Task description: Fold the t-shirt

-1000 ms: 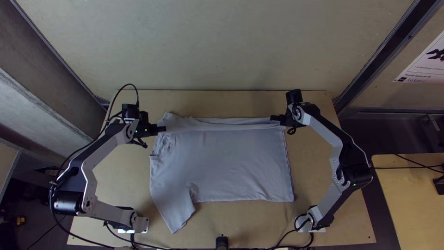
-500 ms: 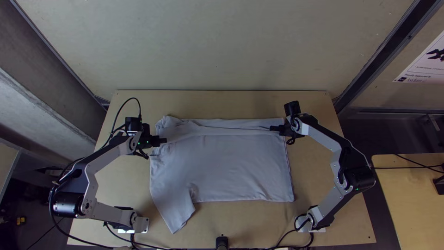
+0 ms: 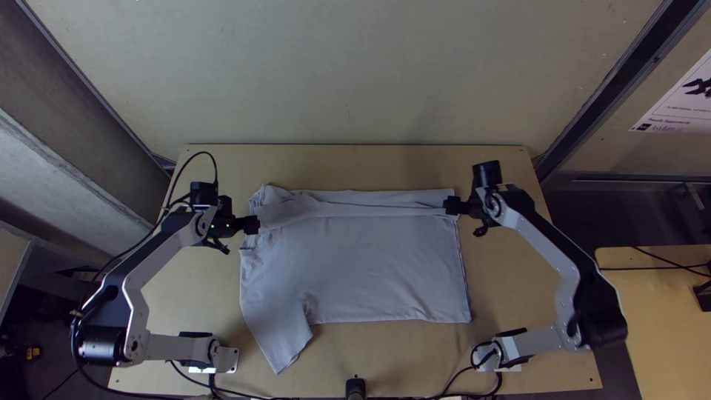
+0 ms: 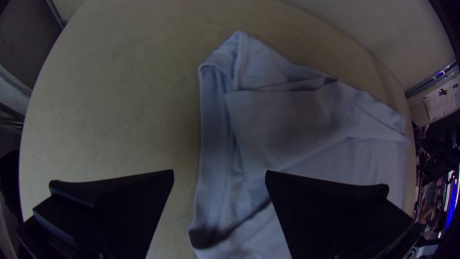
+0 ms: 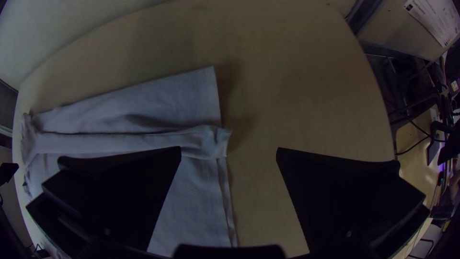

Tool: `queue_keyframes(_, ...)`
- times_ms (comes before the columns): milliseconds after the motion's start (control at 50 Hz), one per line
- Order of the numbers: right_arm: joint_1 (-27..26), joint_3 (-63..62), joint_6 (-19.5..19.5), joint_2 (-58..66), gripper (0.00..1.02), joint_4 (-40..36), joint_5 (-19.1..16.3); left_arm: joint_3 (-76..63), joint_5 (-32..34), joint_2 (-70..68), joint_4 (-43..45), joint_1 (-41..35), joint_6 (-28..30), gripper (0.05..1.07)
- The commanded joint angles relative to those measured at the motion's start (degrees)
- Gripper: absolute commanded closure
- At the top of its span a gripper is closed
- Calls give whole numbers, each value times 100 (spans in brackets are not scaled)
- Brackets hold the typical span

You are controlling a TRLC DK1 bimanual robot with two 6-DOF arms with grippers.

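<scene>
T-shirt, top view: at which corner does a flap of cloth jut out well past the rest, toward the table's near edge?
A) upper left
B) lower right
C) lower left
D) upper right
C: the flap hangs out below the nearly straight lower edge of the t-shirt, at its left end.

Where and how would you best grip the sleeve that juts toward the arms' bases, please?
Probably at the pointed tip of the sleeve, the left gripper coming from above and pinching its edge: it lies flat and juts past the t-shirt's near edge onto bare table.
</scene>
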Motion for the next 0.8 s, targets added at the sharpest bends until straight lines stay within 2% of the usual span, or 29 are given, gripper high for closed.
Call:
queue_keyframes(0,-65,-244,-69,-647,3,-257,67,346,73,-391,-538,-208,139,10)
queue_keyframes(220,-48,-253,-25,-1570,3,-1189,67,548,73,-1156,-1909,-867,147,10)
queue_keyframes(420,181,-305,-148,-2141,3,-1901,58,417,-15,-1833,-3051,-1508,244,10)
queue_keyframes(560,286,-428,-245,-2387,3,-2349,49,206,-15,-2096,-4018,-2080,-11,10)
queue_keyframes(780,313,-595,-245,-2633,3,-2656,-39,-207,-6,-2580,-4844,-2897,-310,10)
